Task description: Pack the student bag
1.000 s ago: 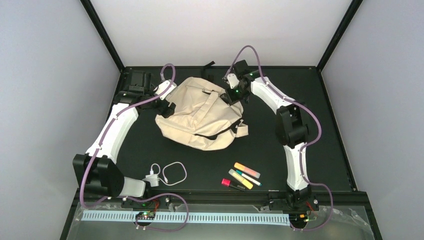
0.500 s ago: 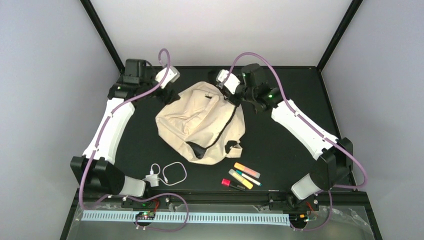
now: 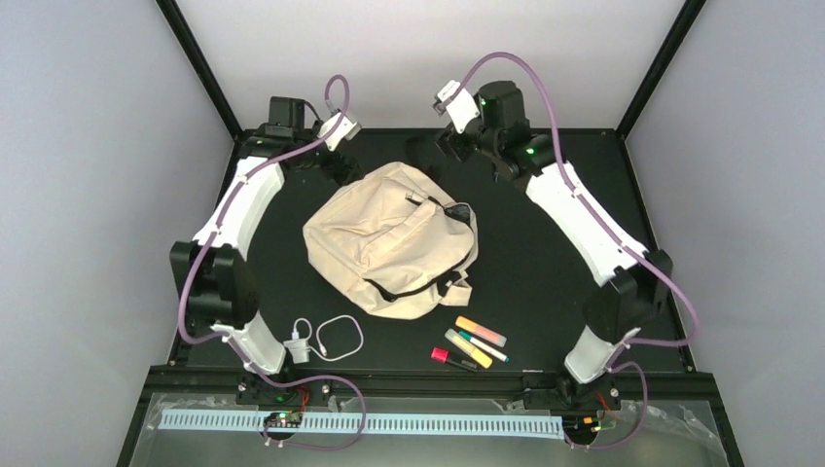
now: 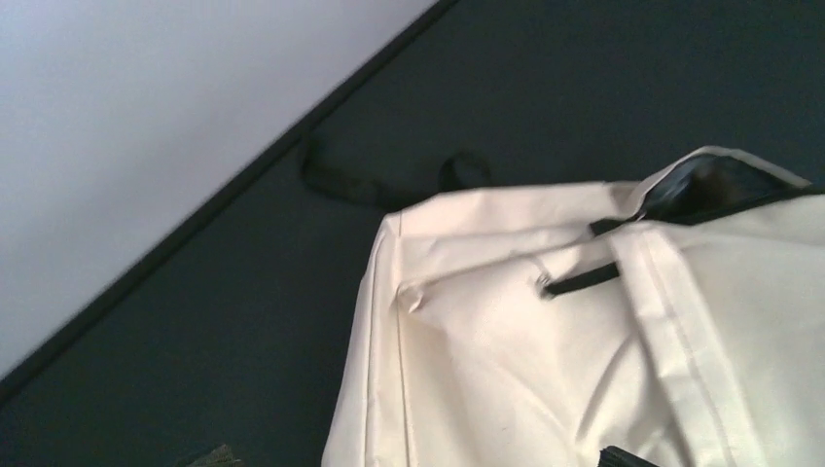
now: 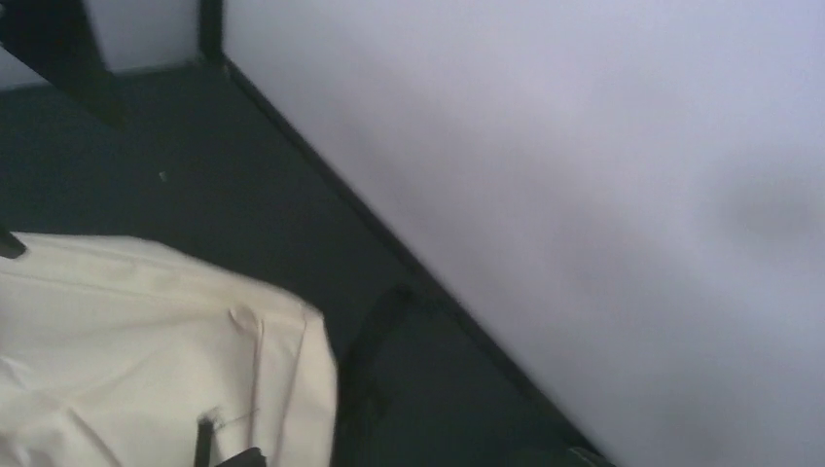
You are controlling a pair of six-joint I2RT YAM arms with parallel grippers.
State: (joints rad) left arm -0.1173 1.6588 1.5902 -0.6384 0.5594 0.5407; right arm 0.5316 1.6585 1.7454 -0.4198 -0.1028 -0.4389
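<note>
The student bag [image 3: 384, 238], cream-beige with a dark zipper line and black straps, lies flat in the middle of the black table. Its top end fills the left wrist view [image 4: 506, 341], and one corner shows in the right wrist view [image 5: 146, 360]. My left gripper [image 3: 338, 161] hovers just beyond the bag's far left edge, open, only its fingertips [image 4: 623, 457] showing at the frame bottom. My right gripper [image 3: 450, 146] hangs above the table behind the bag's far right corner, open and holding nothing. Neither gripper touches the bag.
Several highlighters and markers [image 3: 472, 342] lie near the front right. A white charger with a coiled cable [image 3: 326, 339] lies front left. A black strap [image 4: 379, 185] trails from the bag toward the back wall. Grey walls close in the table's back and sides.
The right gripper opened, let go of the bag's top and rose toward the back wall. The left arm pulled back too. The bag shifted and settled flat.
</note>
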